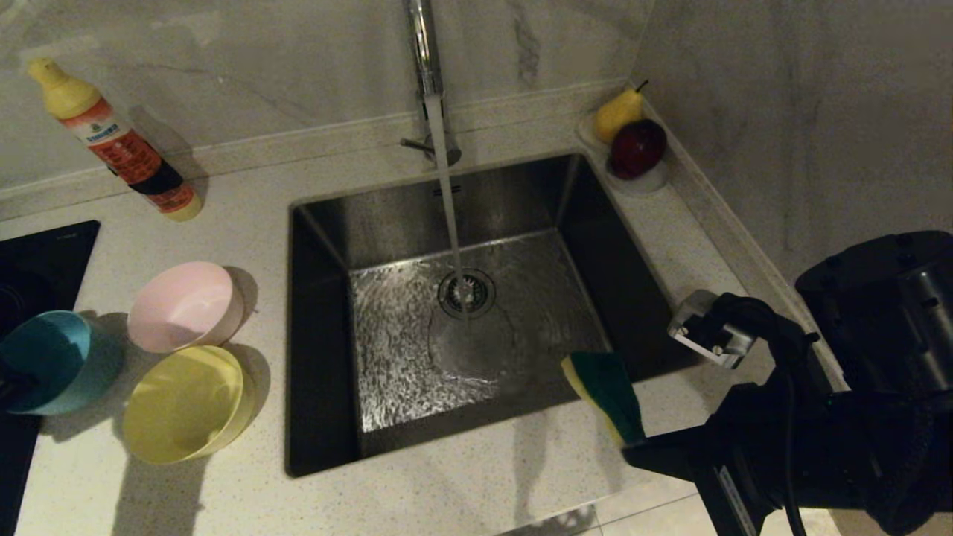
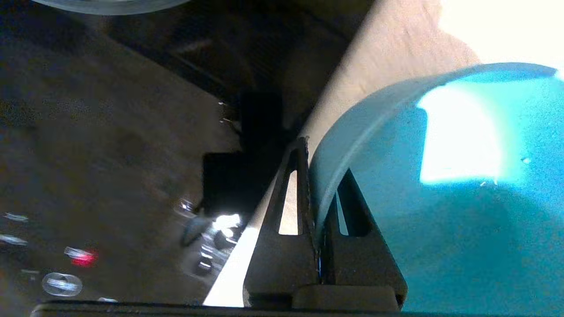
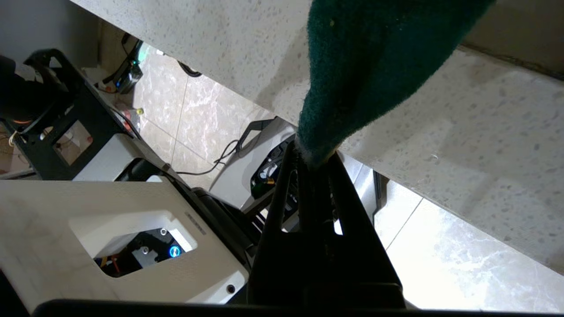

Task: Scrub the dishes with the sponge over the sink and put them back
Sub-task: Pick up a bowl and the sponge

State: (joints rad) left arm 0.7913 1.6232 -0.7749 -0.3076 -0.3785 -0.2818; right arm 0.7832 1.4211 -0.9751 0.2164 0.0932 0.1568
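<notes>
Three bowls stand on the counter left of the sink (image 1: pixel 387 223): pink (image 1: pixel 185 305), yellow (image 1: pixel 182 402) and blue (image 1: pixel 45 361). At the picture's left edge my left gripper (image 1: pixel 11 387) is shut on the blue bowl's rim. The left wrist view shows that gripper (image 2: pixel 321 176) with one finger inside the blue bowl (image 2: pixel 440 220) and the other outside it. My right gripper (image 1: pixel 633 447) hangs over the counter's front edge, shut on the sponge (image 1: pixel 607 394), green side up. In the right wrist view the sponge (image 3: pixel 374 57) sticks out beyond the gripper (image 3: pixel 315 158).
Water runs from the chrome tap (image 1: pixel 428 74) onto the drain strainer (image 1: pixel 467 292). A red and yellow bottle (image 1: pixel 119 141) stands at the back left. The black stove top (image 1: pixel 37 253) lies at the far left. A white dish (image 1: pixel 648 182) with fruit sits in the back right corner.
</notes>
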